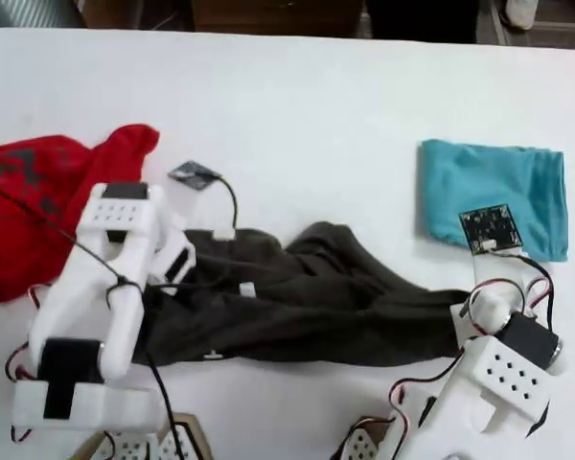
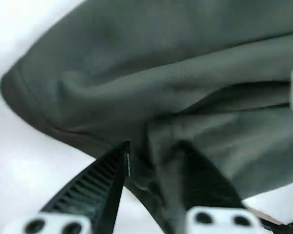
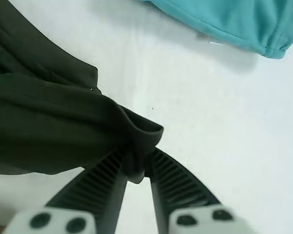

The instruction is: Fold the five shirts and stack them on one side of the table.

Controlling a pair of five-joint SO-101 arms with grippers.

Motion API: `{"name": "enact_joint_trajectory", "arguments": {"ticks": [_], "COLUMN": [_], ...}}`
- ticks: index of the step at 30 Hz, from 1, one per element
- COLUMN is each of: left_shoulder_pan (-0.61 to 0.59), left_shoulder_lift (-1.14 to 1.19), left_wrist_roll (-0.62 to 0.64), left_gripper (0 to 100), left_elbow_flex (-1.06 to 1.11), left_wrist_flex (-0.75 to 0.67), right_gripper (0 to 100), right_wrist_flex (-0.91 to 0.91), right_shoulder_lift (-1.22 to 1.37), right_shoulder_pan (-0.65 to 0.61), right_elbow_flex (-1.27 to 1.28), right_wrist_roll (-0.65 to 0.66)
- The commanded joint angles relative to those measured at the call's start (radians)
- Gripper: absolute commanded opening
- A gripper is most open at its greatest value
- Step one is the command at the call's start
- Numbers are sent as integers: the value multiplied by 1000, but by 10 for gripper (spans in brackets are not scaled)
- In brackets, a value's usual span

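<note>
Ribbed black plastic fingers of the left gripper pinched a bunched fold of the crumpled dark shirt, a soft, matte grey-green cloth whose stitched hem curved past them. Just as close in its own wrist view, the right gripper was pressed together on a narrow, twisted corner of the same garment.

From above, the dark shirt lay stretched and wrinkled, with its long axis running left to right across the smooth white table. Its left end sat under the left arm's white shell and its right end tapered toward the right arm.

The high view also took in the red shirt, a loose rumpled heap at the table's left edge. The teal shirt, folded into a flat rectangle, lay at the right. The right wrist view showed its hemmed edge close up, well apart from the pinched corner.
</note>
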Motion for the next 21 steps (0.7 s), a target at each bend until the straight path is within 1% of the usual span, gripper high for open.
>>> {"name": "enact_joint_trajectory", "arguments": {"ticks": [1, 4, 7, 11, 13, 14, 16, 19, 21], "left_shoulder_pan": [9, 8, 14, 43, 44, 43, 41, 41, 46], "left_shoulder_lift": [3, -18, -58, -143, -196, -226, -270, -279, -242], "left_wrist_roll": [6, 6, -2, -137, -216, -256, -311, -328, -330], "left_gripper": [33, 24, 28, 37, 73, 94, 132, 183, 204], "left_elbow_flex": [-1, 1, -5, -4, -7, -18, -45, -48, -28], "left_wrist_flex": [-5, 15, 95, 249, 285, 282, 218, 14, -89], "right_gripper": [21, 21, 21, 21, 21, 21, 21, 21, 21], "right_wrist_flex": [-18, -16, -35, -38, -38, -38, -38, -38, -38], "right_shoulder_lift": [-18, -18, -18, -18, -18, -18, -18, -18, -21], "right_shoulder_pan": [1, -15, -15, -15, -15, -15, -15, -15, -12], "right_elbow_flex": [-3, -2, 3, 5, 5, 5, 14, 31, 35], "right_wrist_roll": [3, 2, 2, 2, 2, 2, 2, 2, 2]}}
